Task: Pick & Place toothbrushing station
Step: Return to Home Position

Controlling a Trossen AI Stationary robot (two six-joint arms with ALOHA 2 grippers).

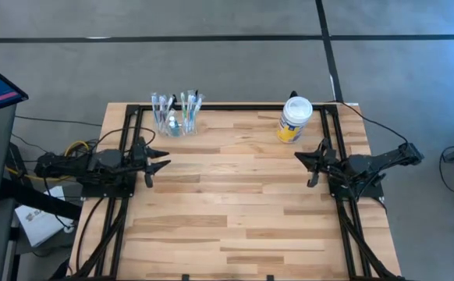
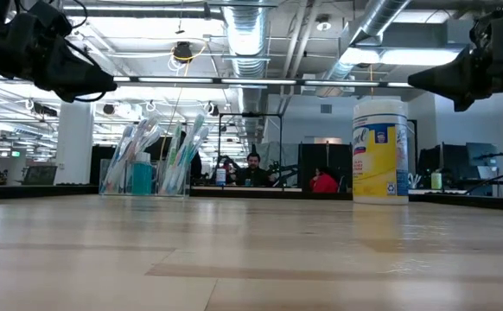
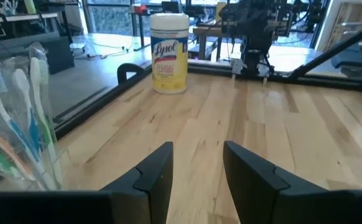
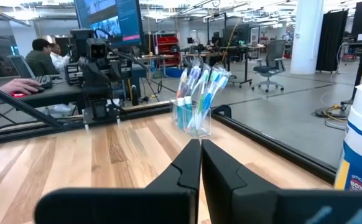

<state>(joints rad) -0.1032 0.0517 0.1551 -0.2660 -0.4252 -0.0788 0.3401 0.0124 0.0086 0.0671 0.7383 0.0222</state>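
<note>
The left gripper [image 3: 198, 149], spread and empty, is parked nearer the toothbrush cup [image 1: 176, 125], set just farther back; the right gripper [image 4: 201, 146] is held pressed together.

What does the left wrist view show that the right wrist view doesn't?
Left wrist only: the left gripper, open and empty, the right arm across the table, and the wipes canister whole, with its yellow label visible. Right wrist only: the right gripper, shut on nothing, the left arm, a monitor, seated people beyond the table, and the clear organizer whole, with its toothbrushes standing in it. Both: the wooden table, plus the organizer and canister, each cropped at the edge in one of the two views.
</note>
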